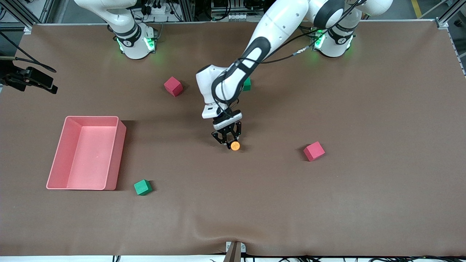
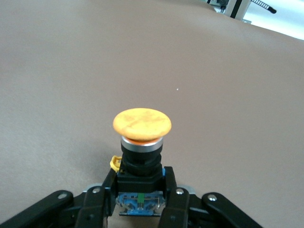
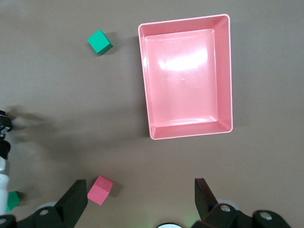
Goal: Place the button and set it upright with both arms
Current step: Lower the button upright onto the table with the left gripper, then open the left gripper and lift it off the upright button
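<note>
The button [image 1: 235,145] has a round orange cap on a black body with a bluish end. My left gripper [image 1: 229,139] is shut on the black body, low over the middle of the table. In the left wrist view the button [image 2: 142,124] sticks out from between the fingers [image 2: 172,192] of the left gripper [image 2: 140,186], cap pointing away from the wrist. Whether the button touches the cloth I cannot tell. My right gripper [image 3: 141,195] hangs high over the table by its own base, open with nothing between its fingers, and is at the left edge of the front view.
A pink tray [image 1: 117,153] [image 3: 142,80] stands toward the right arm's end. One green cube [image 1: 142,187] [image 3: 99,42] lies beside it. Pink cubes [image 1: 314,151] [image 1: 173,86] lie apart. Another green cube [image 1: 247,84] is half hidden by the left arm.
</note>
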Action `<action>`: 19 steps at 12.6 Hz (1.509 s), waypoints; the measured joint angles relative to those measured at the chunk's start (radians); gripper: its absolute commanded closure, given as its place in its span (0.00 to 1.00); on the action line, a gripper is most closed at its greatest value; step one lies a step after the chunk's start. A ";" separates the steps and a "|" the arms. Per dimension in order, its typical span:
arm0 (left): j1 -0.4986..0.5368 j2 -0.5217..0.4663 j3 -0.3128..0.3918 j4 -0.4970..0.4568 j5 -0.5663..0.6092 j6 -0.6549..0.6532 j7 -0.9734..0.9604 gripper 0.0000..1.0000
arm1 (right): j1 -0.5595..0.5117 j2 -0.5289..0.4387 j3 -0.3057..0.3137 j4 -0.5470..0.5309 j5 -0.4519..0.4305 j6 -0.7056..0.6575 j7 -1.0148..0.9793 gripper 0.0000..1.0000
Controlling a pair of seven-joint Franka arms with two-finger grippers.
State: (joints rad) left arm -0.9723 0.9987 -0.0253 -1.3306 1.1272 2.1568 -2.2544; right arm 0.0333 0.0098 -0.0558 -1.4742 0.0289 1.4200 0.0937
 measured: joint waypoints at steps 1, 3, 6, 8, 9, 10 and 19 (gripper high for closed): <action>-0.008 0.004 0.001 -0.004 0.041 -0.010 -0.014 1.00 | 0.000 0.000 0.000 0.000 0.000 0.003 0.000 0.00; -0.017 0.004 0.002 -0.012 0.120 -0.039 -0.021 1.00 | 0.000 0.000 -0.001 0.000 0.000 0.008 0.000 0.00; -0.033 0.006 0.002 -0.031 0.185 -0.084 -0.021 1.00 | -0.004 0.000 -0.002 0.000 -0.010 0.008 -0.018 0.00; -0.055 0.016 0.003 -0.040 0.225 -0.128 -0.020 1.00 | -0.007 0.000 -0.002 0.000 -0.017 0.008 -0.046 0.00; -0.066 0.023 0.003 -0.041 0.234 -0.138 -0.020 1.00 | -0.008 0.000 -0.002 0.000 -0.017 0.008 -0.049 0.00; -0.074 0.030 0.003 -0.041 0.240 -0.141 -0.020 1.00 | -0.009 0.000 -0.001 0.000 -0.017 0.008 -0.050 0.00; -0.098 0.046 0.000 -0.025 0.227 -0.186 -0.026 0.00 | -0.023 0.000 0.001 -0.001 -0.016 0.006 -0.050 0.00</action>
State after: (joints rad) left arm -1.0704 1.0448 -0.0251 -1.3558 1.3541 1.9712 -2.2809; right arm 0.0105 0.0096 -0.0548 -1.4751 0.0129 1.4261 0.0436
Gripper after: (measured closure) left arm 0.000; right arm 0.000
